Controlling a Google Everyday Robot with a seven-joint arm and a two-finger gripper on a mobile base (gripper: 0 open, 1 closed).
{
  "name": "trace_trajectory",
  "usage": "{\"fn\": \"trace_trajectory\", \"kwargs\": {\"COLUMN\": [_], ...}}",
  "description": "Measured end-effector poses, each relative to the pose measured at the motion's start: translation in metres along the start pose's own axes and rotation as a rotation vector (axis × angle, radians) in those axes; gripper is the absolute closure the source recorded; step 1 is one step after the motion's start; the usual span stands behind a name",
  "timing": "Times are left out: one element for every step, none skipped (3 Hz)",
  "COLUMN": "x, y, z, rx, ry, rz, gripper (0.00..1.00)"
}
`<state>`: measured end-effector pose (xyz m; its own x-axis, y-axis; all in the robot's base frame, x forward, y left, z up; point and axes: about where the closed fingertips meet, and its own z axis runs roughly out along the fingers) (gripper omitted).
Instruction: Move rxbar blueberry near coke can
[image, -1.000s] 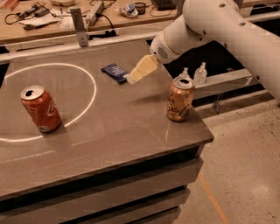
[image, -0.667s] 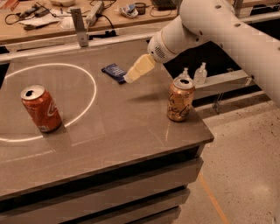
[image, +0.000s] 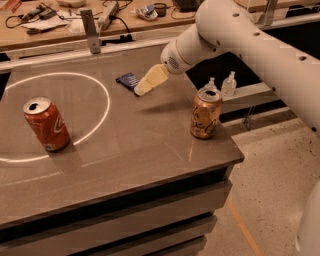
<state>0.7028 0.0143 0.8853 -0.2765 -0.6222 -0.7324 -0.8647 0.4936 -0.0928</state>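
Observation:
The rxbar blueberry (image: 128, 80) is a small flat dark blue wrapper lying on the grey table towards the back middle. The coke can (image: 46, 124), red-orange with a silver top, stands upright at the left, on the white ring painted on the table. My gripper (image: 142, 88) hangs from the white arm that reaches in from the upper right. Its pale fingertips are right beside the bar's right end, hovering some way above the table top. The bar lies flat and is not lifted.
A peach can with dark script (image: 206, 114) stands near the table's right edge. A grey post (image: 90, 32) rises at the back edge. A cluttered workbench (image: 65, 20) lies behind. Two small bottles (image: 220, 85) sit on a shelf right of the table.
The gripper has moved a little to the left, closer to the bar's right end. The bar and both cans have stayed in place.

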Motion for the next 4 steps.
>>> {"fn": "trace_trajectory", "kwargs": {"x": [0.003,0.010,0.015,0.021], "y": [0.005,0.005,0.001,-0.007], "z": [0.015,0.033,0.042,0.063], "rx": [-0.063,-0.093,-0.073,-0.048], "ry": [-0.041,-0.015,0.020,0.026], "rz": [-0.016,-0.054,-0.053,-0.007], "gripper": [0.00,0.00,0.00,0.00]}}
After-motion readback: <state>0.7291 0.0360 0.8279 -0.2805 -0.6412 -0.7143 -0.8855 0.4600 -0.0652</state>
